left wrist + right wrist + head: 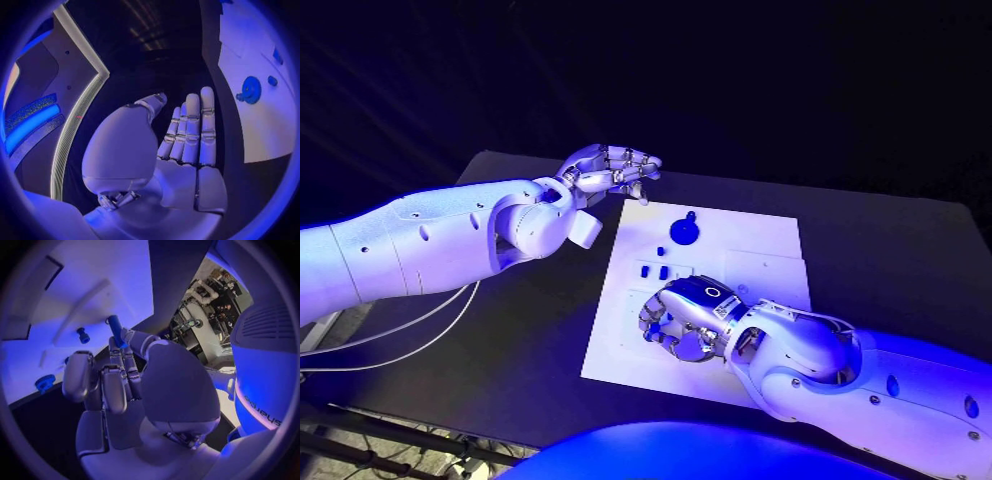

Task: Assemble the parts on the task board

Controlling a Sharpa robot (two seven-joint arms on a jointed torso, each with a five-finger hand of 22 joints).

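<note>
Right hand (687, 322) hovers over the white board (762, 240), pinching a thin blue peg (115, 329) at its fingertips. Left hand (609, 168) hovers past the board's far corner, fingers straight, holding nothing. Round blue part (684, 230) is on the board.

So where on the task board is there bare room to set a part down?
The task board is bare along its far right side, beyond the round blue part. Its near-left corner, beside the right hand, is also bare. It is crowded mid-board, around the small blue parts and that hand.
</note>
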